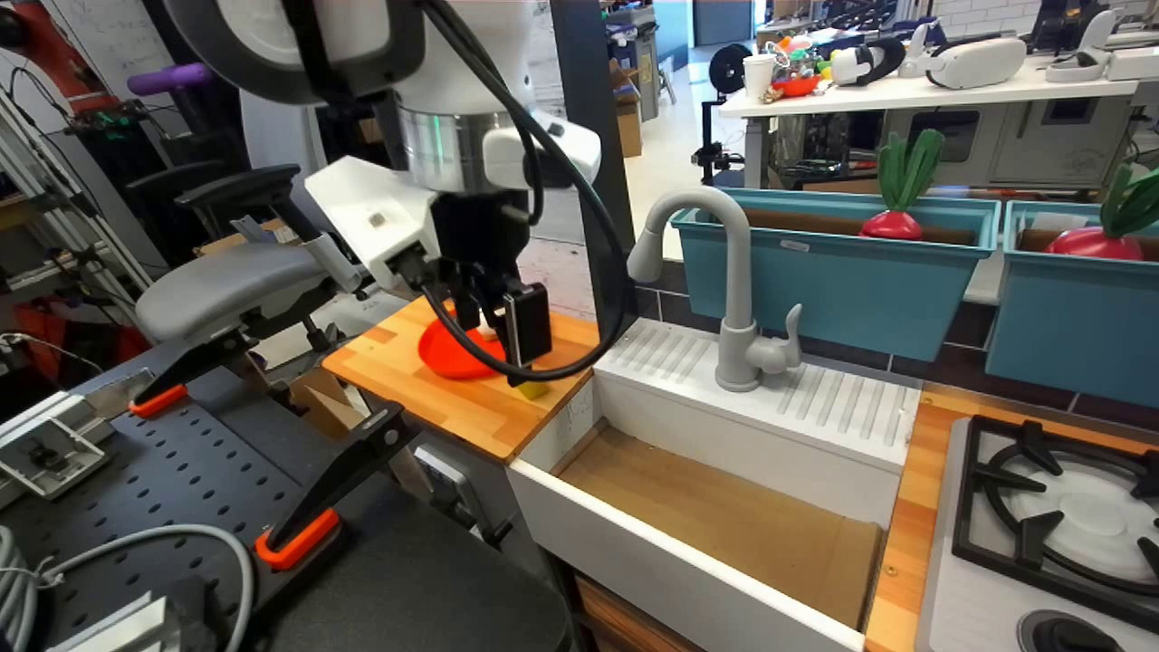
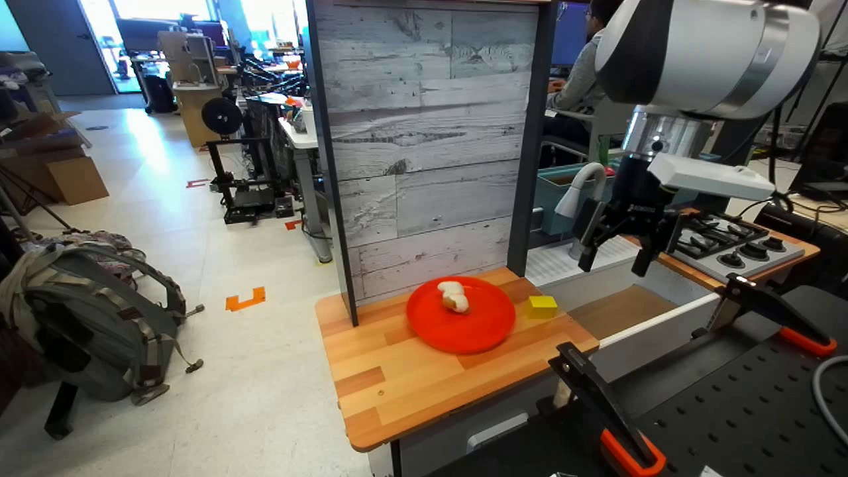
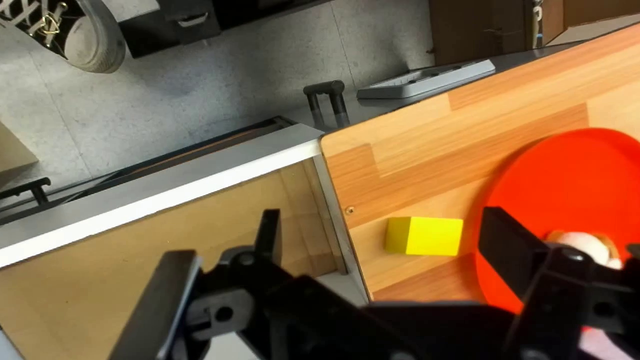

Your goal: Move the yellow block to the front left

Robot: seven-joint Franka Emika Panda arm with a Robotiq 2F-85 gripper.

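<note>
The small yellow block lies on the wooden counter between the red plate and the sink edge. It shows in the wrist view, and in an exterior view it is partly hidden behind my gripper and cable. My gripper is open and empty, pointing down, above the counter and sink edge. In the wrist view the block lies between the spread fingers, below them and apart from them. The right finger overlaps the plate's edge in that view; the left finger shows over the sink.
The red plate holds a small white and brown lump. The wooden counter extends past it. The sink with a grey faucet adjoins the block's side. A wood-patterned panel stands behind; a stove lies beyond the sink.
</note>
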